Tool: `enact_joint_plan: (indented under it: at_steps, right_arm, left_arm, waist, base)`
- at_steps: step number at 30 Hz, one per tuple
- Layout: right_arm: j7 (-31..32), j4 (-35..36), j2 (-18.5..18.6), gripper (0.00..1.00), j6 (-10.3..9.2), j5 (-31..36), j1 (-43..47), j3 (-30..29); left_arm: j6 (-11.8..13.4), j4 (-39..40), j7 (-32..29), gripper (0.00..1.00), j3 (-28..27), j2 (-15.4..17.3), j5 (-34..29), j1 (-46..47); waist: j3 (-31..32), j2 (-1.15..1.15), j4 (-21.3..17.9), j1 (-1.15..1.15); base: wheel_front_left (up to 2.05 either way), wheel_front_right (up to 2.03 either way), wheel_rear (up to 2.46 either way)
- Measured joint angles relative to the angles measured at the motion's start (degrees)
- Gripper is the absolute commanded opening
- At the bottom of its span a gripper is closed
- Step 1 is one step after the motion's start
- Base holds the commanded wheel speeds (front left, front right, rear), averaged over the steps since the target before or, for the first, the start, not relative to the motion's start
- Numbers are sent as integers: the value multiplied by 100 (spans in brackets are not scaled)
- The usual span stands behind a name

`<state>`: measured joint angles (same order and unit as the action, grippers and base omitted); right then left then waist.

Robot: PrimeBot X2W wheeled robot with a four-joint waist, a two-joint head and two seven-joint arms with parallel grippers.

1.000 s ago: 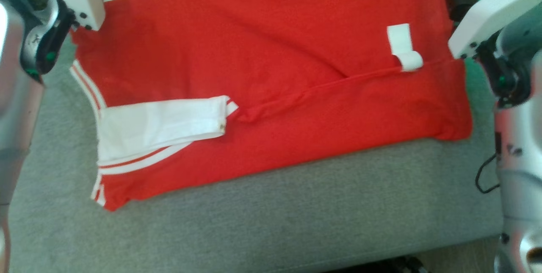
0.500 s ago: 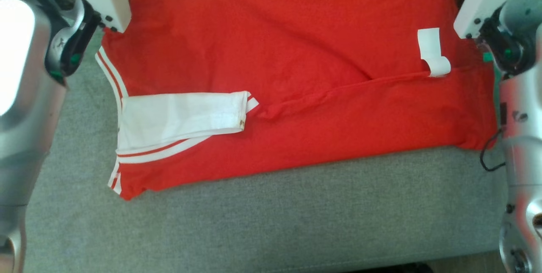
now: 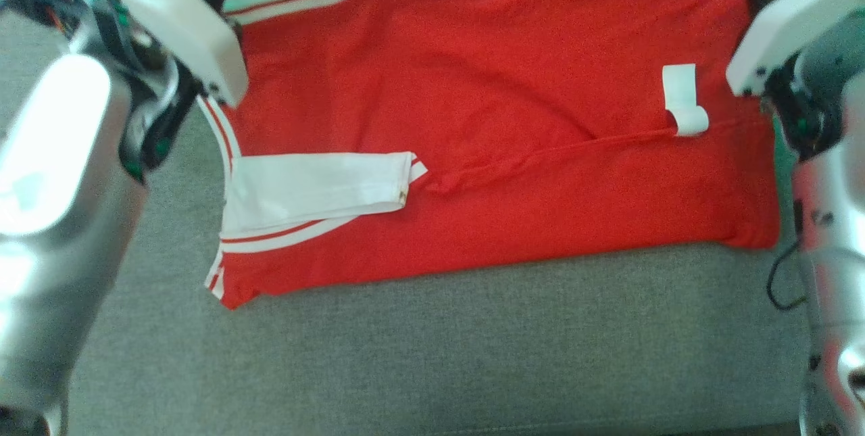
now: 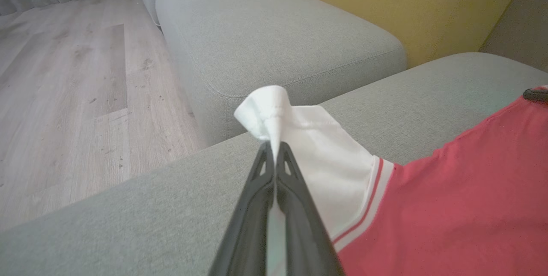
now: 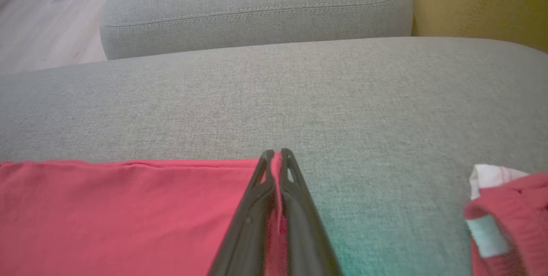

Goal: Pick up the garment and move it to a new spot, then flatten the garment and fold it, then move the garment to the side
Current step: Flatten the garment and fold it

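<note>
On the grey sofa cushion (image 3: 473,355) lies the red-and-white shirt (image 3: 507,118). My right gripper (image 5: 277,153) has just pinched its red edge; my left gripper (image 4: 274,146) pinches a white corner, so I can lift.

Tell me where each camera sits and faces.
Head view: on the head, facing down at the red garment on the grey sofa; left forearm, right forearm at the sides.
Left wrist view: along the left fingers, shut on the garment's white corner, towards the wooden floor.
Right wrist view: along the right fingers, shut on the red hem, across the sofa.
Both wrist views share the second grey cushion beyond.
</note>
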<state>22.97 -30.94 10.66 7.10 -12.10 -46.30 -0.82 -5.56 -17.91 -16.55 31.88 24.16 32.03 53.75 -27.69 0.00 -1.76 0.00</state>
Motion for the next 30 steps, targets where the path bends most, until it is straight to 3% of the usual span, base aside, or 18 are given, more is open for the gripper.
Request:
enact_joint_plan:
  at_steps: [5, 16, 23, 25, 27, 28, 30]
  right_arm:
    - [-398, 46, 71, 0, 0, -105, 499, -141]
    - [-896, 648, 42, 0, 0, -210, 1455, -283]
    - [-936, 966, -102, 0, 0, -265, 2124, -283]
    - [-936, 1012, -118, 5, 0, -275, 2185, -274]
    - [-948, 1058, -119, 25, 0, -313, 2255, -275]
    - [-998, 1107, -130, 98, 0, -312, 2341, -275]
    - [-1072, 1140, -174, 100, 0, -313, 2459, -309]
  left_arm:
    - [14, 425, 366, 0, -11, 83, 158, -712]
    - [461, 1277, 1287, 0, -30, 213, 178, -2402]
    - [659, 1158, 1811, 0, -14, 98, 304, -3291]
    - [667, 992, 1973, 0, -10, 4, 332, -3398]
    - [714, 804, 2206, 0, -5, -87, 328, -3443]
    - [706, 627, 2403, 42, -3, -152, 327, -3445]
    - [687, 499, 2628, 99, -14, -211, 334, -3478]
  waist:
    - [281, 0, 86, 0]
    - [814, 0, 188, -1]
    - [1024, 0, 195, -1]
    - [1060, 0, 185, 0]
    - [1106, 0, 181, 0]
    - [1151, 0, 174, 0]
    - [1206, 0, 166, 0]
  base:
    - [0, 0, 0]
    - [0, 0, 0]
    - [0, 0, 0]
    - [0, 0, 0]
    - [0, 0, 0]
    - [0, 0, 0]
    - [0, 0, 0]
